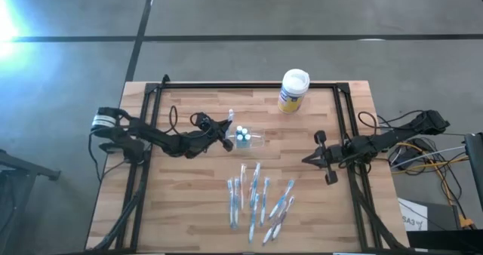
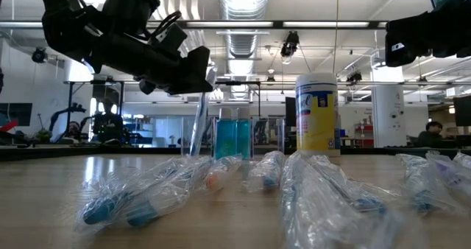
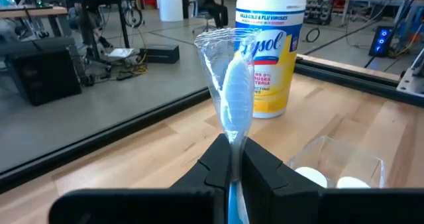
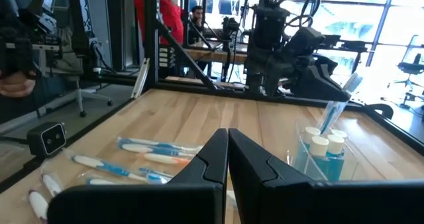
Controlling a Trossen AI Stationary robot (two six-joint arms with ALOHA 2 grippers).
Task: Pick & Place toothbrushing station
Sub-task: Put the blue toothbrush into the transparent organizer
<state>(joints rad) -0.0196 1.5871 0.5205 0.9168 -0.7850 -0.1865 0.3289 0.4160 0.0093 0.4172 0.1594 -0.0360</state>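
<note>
Left end effector [image 1: 226, 131] clamped on wrapped toothbrush [image 3: 232, 91] above toothbrushing station [image 1: 247, 137], frame centre; wrap slippery, brush light; right end effector [image 1: 307, 160] closed, idle.

From above, the left claw [image 1: 226, 131] sits mid-worktop right beside the clear toothbrushing station [image 1: 247, 137], pinching a wrapped toothbrush [image 1: 230, 119]. Right claw [image 1: 308, 160] hangs over the right side, closed and empty. Yellow wipes canister [image 1: 293, 90] stands at the far edge, wrapped toothbrushes [image 1: 260, 198] scattered near.
</note>
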